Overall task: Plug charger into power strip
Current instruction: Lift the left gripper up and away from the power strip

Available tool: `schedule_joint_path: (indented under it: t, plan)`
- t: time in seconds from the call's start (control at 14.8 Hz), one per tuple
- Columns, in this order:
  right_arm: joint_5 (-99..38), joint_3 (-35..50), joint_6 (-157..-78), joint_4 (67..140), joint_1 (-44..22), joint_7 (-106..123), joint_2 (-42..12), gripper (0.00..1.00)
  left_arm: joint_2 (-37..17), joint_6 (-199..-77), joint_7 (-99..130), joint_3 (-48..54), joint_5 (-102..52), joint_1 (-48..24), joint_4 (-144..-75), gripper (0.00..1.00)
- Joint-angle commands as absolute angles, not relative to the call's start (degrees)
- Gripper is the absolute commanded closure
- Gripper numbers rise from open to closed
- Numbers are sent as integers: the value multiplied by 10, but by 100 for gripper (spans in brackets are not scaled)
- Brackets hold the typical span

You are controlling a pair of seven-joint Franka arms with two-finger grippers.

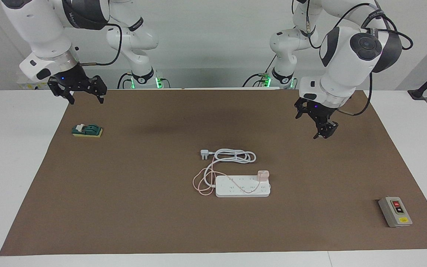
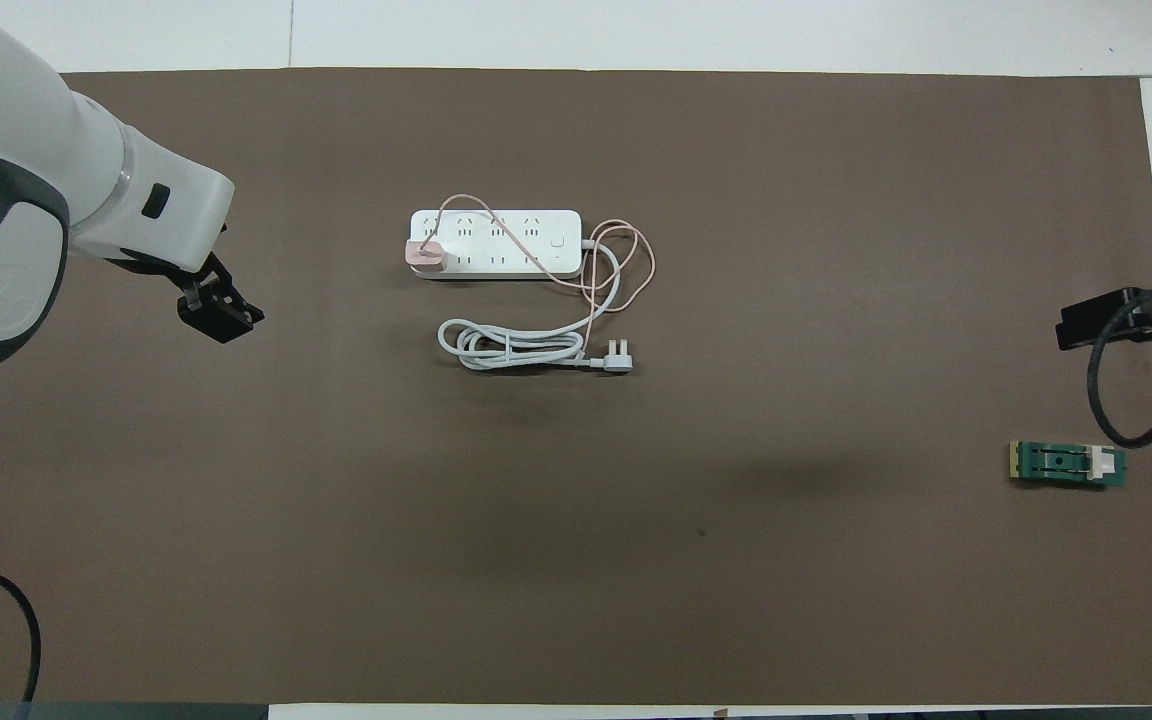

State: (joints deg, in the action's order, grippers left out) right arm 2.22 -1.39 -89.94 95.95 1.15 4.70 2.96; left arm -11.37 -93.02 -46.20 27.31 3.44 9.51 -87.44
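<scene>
The pale pink charger stands upright on the white power strip, at the strip's end toward the left arm and on its socket row nearer the robots. Its thin pink cable runs over the strip and loops off the other end. My left gripper hangs open and empty above the brown mat, well clear of the strip, toward the left arm's end. My right gripper waits open at the right arm's end.
The strip's thick white cord lies coiled nearer the robots, ending in a three-pin plug. A green block lies near the right gripper. A grey box with red and black buttons sits at the mat's corner toward the left arm.
</scene>
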Motion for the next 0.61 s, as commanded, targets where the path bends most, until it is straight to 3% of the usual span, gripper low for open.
schedule_joint_path:
  t: [0.0, 0.54]
  plan:
    - [30, -9, -896, 962, 18, 59, 35, 0, -97, -911, -420, 273, 27, 111, -889, 0]
    - [30, -9, -896, 962, 18, 59, 35, 0, -81, -888, -220, 272, 30, 132, -889, 0]
